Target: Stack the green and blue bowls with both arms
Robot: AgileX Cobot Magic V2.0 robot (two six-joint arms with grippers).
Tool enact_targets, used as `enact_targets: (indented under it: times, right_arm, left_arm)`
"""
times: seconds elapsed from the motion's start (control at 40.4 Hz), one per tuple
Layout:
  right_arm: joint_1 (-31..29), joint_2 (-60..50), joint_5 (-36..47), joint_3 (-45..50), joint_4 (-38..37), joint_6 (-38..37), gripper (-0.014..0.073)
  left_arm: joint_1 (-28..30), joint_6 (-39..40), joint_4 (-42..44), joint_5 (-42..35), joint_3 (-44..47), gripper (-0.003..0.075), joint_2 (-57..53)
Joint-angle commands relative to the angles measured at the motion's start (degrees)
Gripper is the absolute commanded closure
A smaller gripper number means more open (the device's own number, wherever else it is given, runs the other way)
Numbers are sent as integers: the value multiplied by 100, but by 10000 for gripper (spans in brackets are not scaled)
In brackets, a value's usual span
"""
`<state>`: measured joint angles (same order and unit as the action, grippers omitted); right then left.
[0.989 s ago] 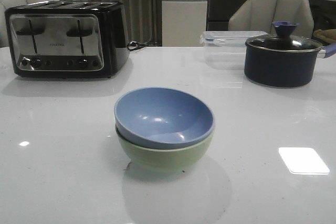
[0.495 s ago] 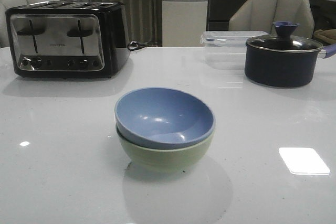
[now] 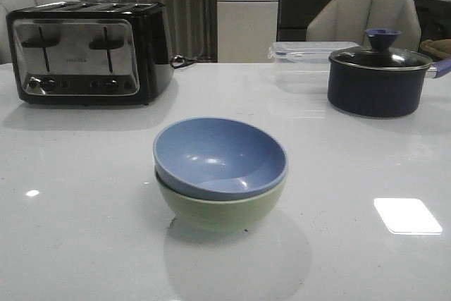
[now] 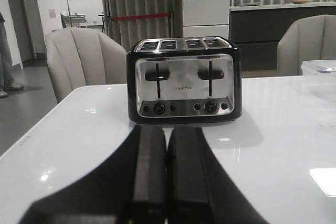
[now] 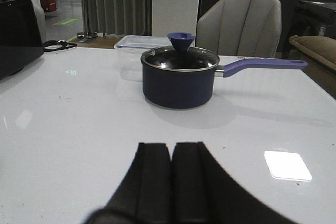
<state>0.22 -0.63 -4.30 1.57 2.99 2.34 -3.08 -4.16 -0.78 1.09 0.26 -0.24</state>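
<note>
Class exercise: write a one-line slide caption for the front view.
Blue bowl nested inside the green bowl on a white table, with a toaster and lidded pot behind.

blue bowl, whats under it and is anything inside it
The blue bowl is nested in the green bowl, which rests on the white table. The blue bowl's inside looks empty. The green bowl's interior is covered.

The left gripper (image 4: pixel 166 174) has its fingers pressed together; the right gripper (image 5: pixel 171 182) is closed likewise, both holding nothing.
</note>
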Motion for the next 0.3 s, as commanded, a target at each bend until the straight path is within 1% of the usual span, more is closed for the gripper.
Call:
enact_targets:
  times: [0.0, 0.272]
  right_arm:
    - [-101, -111, 517, -18, -34, 16, 537]
    - [-165, -111, 512, -18, -34, 16, 537]
  left_arm:
    - [11, 55, -31, -488, 20, 621, -114]
    - [11, 55, -31, -488, 20, 621, -114]
